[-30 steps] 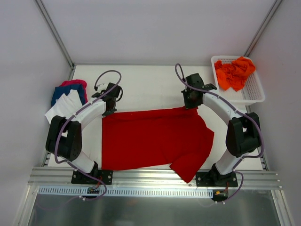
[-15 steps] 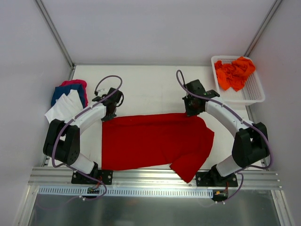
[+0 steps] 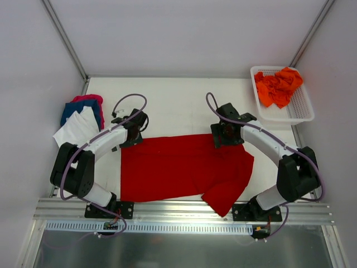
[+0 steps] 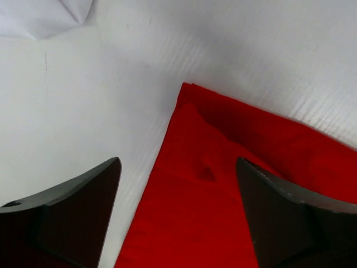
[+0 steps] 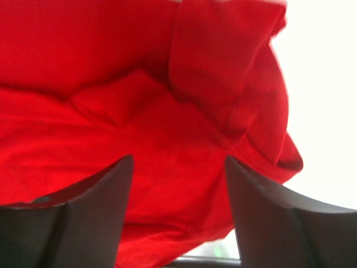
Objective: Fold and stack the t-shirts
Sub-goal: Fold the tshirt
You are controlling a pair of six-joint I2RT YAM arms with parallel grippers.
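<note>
A deep red t-shirt (image 3: 184, 167) lies flat across the middle of the table, one sleeve hanging out at the near right. My left gripper (image 3: 133, 134) hovers open over its far left corner (image 4: 223, 184), the cloth lying loose below the gripper (image 4: 178, 160). My right gripper (image 3: 226, 137) is open above the far right edge, where the red fabric (image 5: 111, 67) is bunched in folds under the gripper (image 5: 178, 157). Orange t-shirts (image 3: 278, 86) sit crumpled in the basket. White (image 3: 75, 128), blue (image 3: 78, 109) and pink (image 3: 86, 99) tees are stacked at far left.
The white mesh basket (image 3: 304, 111) stands at the back right corner. A metal rail (image 3: 178, 209) runs along the near table edge by the arm bases. White walls with frame posts enclose the back and sides. A corner of the white tee (image 4: 44, 17) shows in the left wrist view.
Both grippers have opened and let go of the red shirt's far edge, which now rests on the table. Both arms shifted slightly nearer.
</note>
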